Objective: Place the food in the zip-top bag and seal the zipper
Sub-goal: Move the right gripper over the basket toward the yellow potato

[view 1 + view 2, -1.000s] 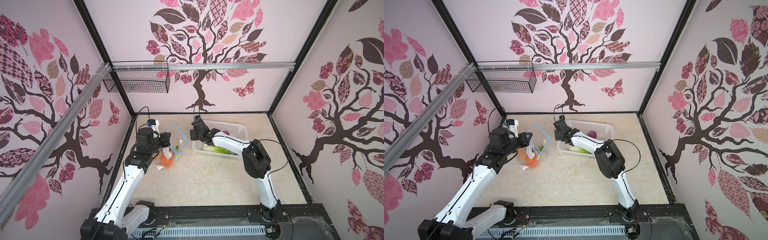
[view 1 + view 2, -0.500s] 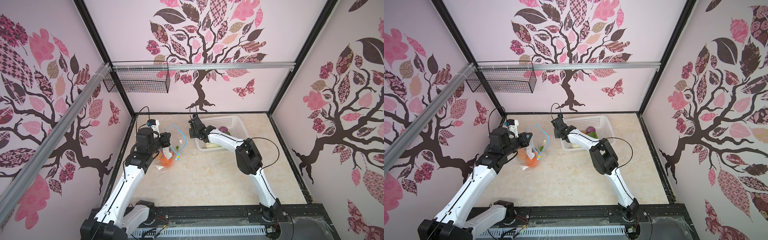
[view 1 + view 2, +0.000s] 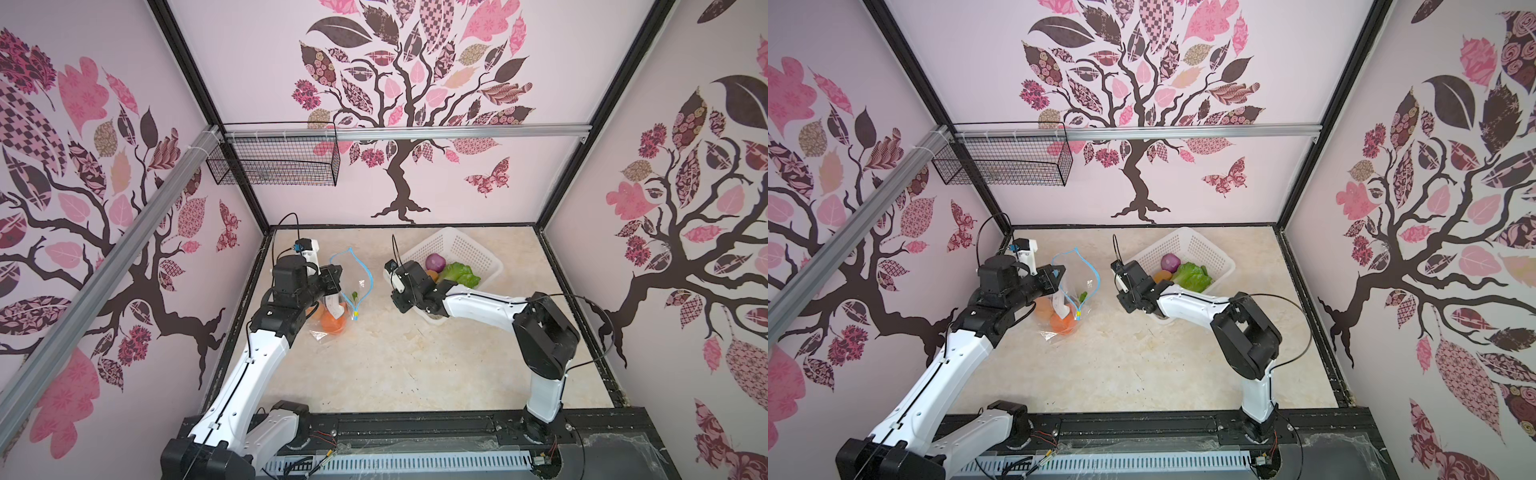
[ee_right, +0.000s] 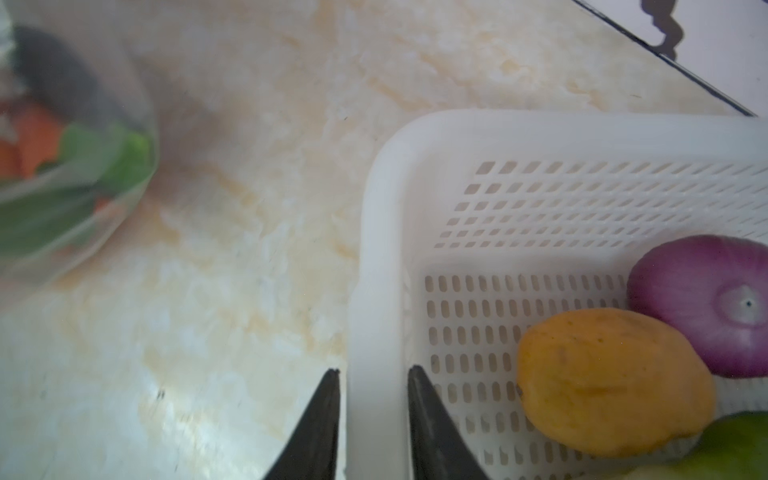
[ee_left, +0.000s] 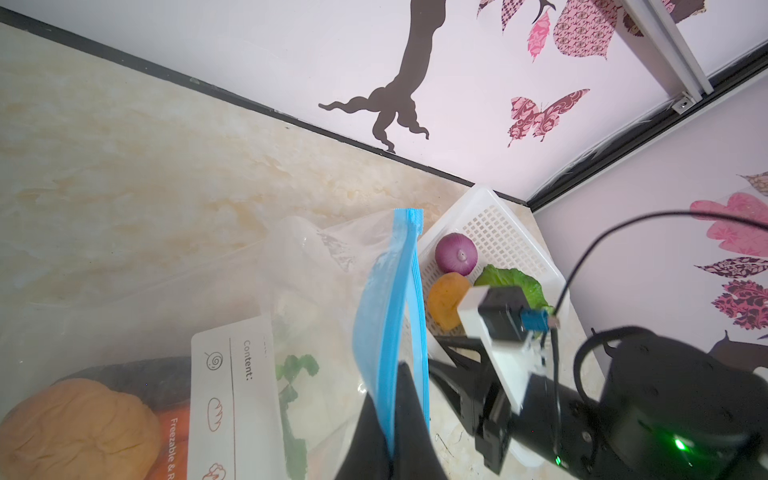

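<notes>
Marble-look bench (image 3: 415, 365), pink tree walls; left hand (image 5: 395, 415) pinched shut on thin light blue zipper (image 5: 390, 299), holding large clear crinkly zip-top bag (image 5: 316, 266) mouth up, left. Jaws narrowly parted, right hand (image 4: 374, 374) straddles white perforated plastic basket (image 4: 540, 137) rim, grip unclear. Purple round onion (image 4: 715, 303) and yellow-tan oval potato (image 4: 615, 382) inside, far right. Loading step; next, probably pick one.

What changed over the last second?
The right end effector, straddling the rim of the white basket, drew back toward the front, and the basket swung round so a corner points at the back wall. Unchanged: left end effector shut on the zipper; onion and cabbage in the basket.
</notes>
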`<state>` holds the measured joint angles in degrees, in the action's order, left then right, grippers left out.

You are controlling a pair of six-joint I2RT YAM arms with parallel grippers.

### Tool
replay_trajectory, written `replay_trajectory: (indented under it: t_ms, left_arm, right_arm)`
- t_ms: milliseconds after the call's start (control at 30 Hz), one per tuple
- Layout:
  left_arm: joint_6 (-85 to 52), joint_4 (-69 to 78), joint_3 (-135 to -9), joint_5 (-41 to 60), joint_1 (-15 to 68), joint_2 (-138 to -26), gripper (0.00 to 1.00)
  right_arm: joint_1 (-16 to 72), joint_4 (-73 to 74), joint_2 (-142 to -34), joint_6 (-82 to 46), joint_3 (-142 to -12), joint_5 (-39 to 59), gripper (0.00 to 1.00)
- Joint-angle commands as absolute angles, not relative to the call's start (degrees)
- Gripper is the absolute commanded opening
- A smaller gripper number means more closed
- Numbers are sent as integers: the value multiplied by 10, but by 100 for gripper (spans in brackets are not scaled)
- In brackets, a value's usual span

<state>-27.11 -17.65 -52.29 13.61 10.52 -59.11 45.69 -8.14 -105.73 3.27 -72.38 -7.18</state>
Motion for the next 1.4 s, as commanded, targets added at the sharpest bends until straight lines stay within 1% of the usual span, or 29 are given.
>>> replay_trajectory:
  t_ms: [0,33,100,167,233,267,333,400,433,500,533,700,800,967,1033,1233,1267,1367]
  left_arm:
    - [-273,-162,-524,144,104,-595,0]
    - [-273,-162,-524,144,103,-597,0]
    - [-274,-161,-523,144,103,-598,0]
    - [-275,-160,-522,146,103,-600,0]
    - [-275,-158,-522,147,103,-601,0]
    - [-276,-158,-521,147,103,-601,0]
    - [-276,-158,-521,147,103,-600,0]
    - [-276,-156,-521,151,103,-600,0]
    - [-278,-154,-520,154,103,-601,0]
    - [-279,-151,-519,159,103,-603,0]
    - [-279,-150,-519,160,103,-604,0]
    - [-279,-150,-519,168,103,-611,0]
    - [-282,-148,-521,176,103,-615,0]
    - [-282,-148,-521,180,103,-616,0]
    - [-283,-148,-521,181,102,-616,0]
    - [-284,-148,-521,180,103,-614,0]
    - [-284,-148,-520,181,103,-614,0]
    - [-284,-147,-521,181,103,-612,0]
  right_arm:
    - [457,-83,-989,50,-686,-50,42]
    - [457,-83,-972,34,-679,-47,48]
    - [457,-74,-933,-5,-665,-37,56]
    - [456,-44,-889,-75,-643,-47,67]
    - [452,-30,-851,-130,-621,-69,71]
    - [449,-29,-834,-152,-611,-93,75]
    - [433,-30,-806,-180,-590,-125,78]
    - [402,-33,-785,-202,-569,-128,79]
    - [381,-39,-776,-212,-559,-128,83]
    - [347,-63,-762,-232,-548,-142,98]
    - [330,-75,-754,-243,-543,-153,99]
    - [273,-94,-706,-274,-497,-191,99]
    - [245,-94,-689,-283,-471,-168,100]
    - [240,-75,-695,-287,-441,-135,99]
    - [240,-70,-706,-288,-437,-131,96]
    - [240,-66,-738,-300,-428,-126,70]
    - [240,-62,-740,-301,-424,-127,67]
    - [239,-55,-748,-301,-417,-138,63]
